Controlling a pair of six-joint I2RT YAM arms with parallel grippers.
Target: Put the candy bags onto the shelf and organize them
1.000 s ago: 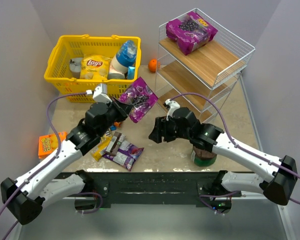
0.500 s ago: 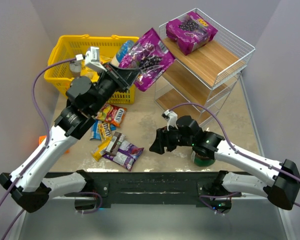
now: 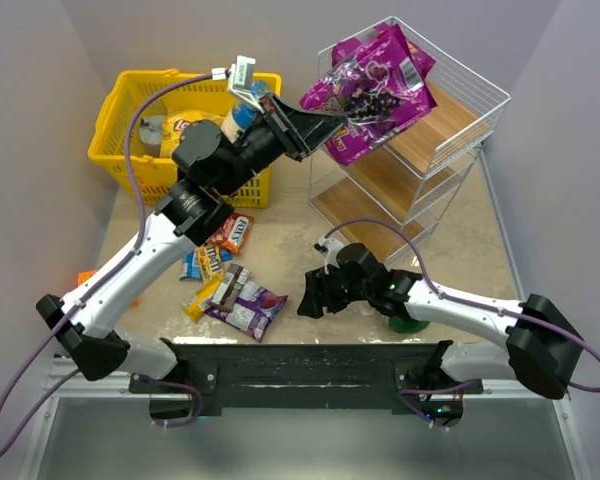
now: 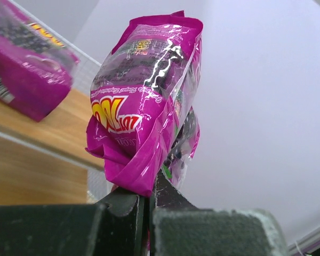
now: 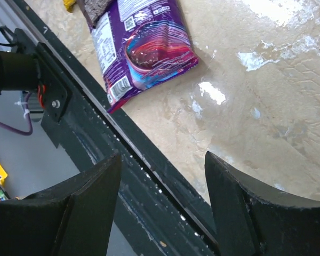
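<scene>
Black metal rail runs along the near edge of the beige counter, where two white and black robot arms are bolted. Just beyond it the right end effector hovers low over the counter with its fingers spread wide and empty. To its left lies a loose cluster of small glossy candy packets: one purple packet, one brown, two yellow, one blue and one red, six that can be counted, though the left arm may hide others. Farther back, the left arm reaches up and across, its end effector clamped narrow on the bottom seam of a large glossy purple candy bag with dark round sweets, held upright in the air at the front edge of the top tier. That tier belongs to a white wire shelf with three slanted light-wood boards, and a second large purple bag already lies on it, making two large bags in all. Behind on the left stands one yellow plastic basket. The step in hand appears to be placing the held bag; the next move likely calls for carrying it over the wire rim, laying it beside its twin, then letting go.
</scene>
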